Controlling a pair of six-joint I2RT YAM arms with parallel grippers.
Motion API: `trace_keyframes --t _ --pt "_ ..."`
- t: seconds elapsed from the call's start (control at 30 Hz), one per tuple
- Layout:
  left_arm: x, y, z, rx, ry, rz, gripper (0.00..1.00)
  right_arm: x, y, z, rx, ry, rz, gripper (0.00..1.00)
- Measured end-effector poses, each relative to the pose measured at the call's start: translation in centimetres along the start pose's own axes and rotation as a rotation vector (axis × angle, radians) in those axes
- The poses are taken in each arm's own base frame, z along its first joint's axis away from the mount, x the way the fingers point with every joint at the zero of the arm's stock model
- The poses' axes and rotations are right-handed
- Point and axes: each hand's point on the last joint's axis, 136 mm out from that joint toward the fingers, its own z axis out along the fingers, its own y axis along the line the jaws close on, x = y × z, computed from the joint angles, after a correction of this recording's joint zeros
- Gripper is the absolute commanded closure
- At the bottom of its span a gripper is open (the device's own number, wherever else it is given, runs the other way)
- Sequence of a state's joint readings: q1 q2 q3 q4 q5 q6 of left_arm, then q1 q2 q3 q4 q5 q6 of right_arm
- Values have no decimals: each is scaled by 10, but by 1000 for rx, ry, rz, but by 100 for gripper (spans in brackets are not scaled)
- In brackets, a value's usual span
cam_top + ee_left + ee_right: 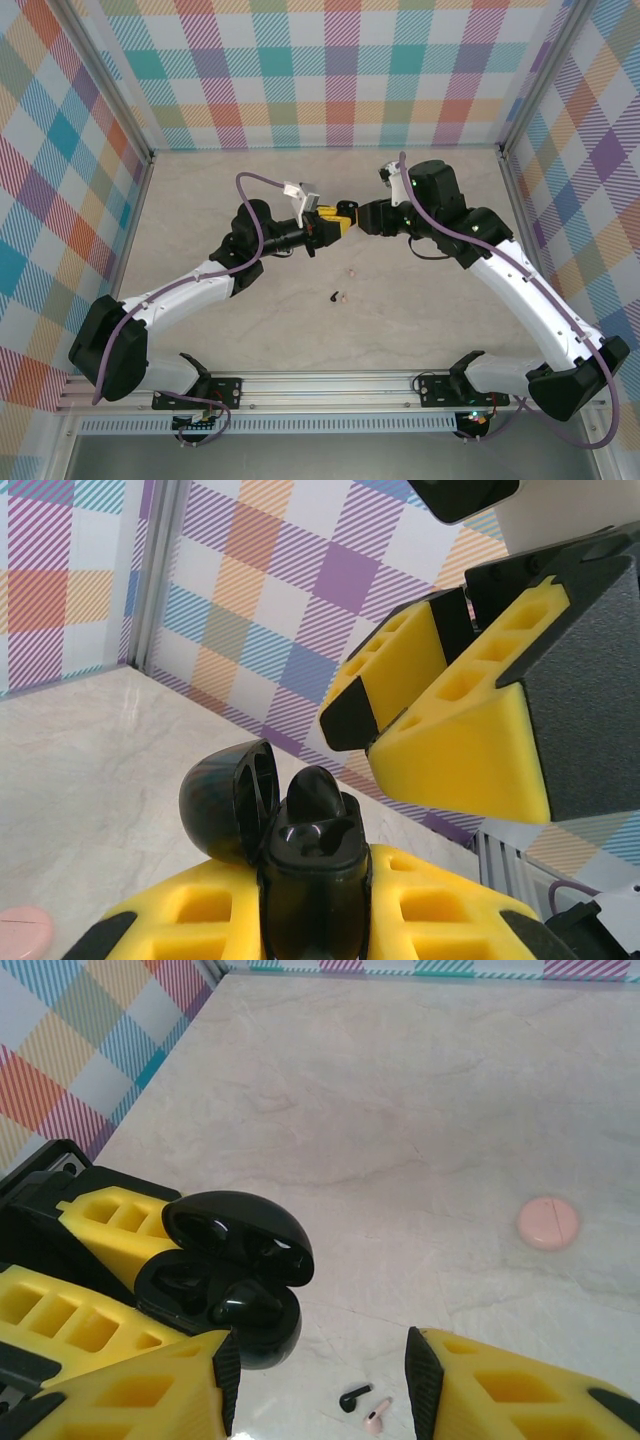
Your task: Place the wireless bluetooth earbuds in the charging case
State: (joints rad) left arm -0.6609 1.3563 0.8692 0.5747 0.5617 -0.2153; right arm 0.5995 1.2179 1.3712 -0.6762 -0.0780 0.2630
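Note:
My left gripper (315, 905) is shut on the black charging case (312, 870), held upright above the table with its lid (225, 800) swung open. One black earbud (320, 795) sits in a socket of the case (225, 1290). My right gripper (320, 1380) is open, its yellow fingers (470, 750) just in front of the case and holding nothing. On the table below lie a black earbud (354, 1396) and a pale pink earbud (375, 1418), side by side. From above, both grippers (328, 224) (356, 217) meet tip to tip at mid-table.
A round pink puck (548, 1223) lies shut on the marble-look table (420, 1110), off to the side. Another tiny pink earbud (350, 271) lies near the pair (337, 296). Checked walls (320, 70) enclose the table on three sides.

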Motion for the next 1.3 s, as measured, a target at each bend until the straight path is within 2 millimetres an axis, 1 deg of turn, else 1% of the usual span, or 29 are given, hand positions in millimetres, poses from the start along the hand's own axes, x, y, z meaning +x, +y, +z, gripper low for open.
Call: trace_keyframes --t 0.2,0.3,0.53,0.67,0.8,0.97,1.13,1.2,1.3 --pt "1 -3 0 15 5 0 81 0 -2 0 12 -1 -6 50" --pt "-1 -3 -1 12 1 1 81 -1 -8 0 47 -6 0 50" --pt "-6 -6 -7 -3 -3 16 81 7 -38 -2 181 14 79 50" --pt "-9 -11 -14 -9 6 30 81 20 -50 4 217 57 120 49" --pt "-12 -18 -23 -16 17 46 81 48 -59 22 229 150 153 49" --pt "-19 -28 -38 -31 23 67 81 98 -63 49 196 312 210 51" --pt "-25 -38 -54 -43 16 88 81 141 -55 73 110 456 276 52" --pt "-26 -41 -59 -48 13 90 81 155 -51 81 81 507 291 53" --pt "-25 -43 -66 -58 12 89 81 171 -41 91 41 571 296 56"
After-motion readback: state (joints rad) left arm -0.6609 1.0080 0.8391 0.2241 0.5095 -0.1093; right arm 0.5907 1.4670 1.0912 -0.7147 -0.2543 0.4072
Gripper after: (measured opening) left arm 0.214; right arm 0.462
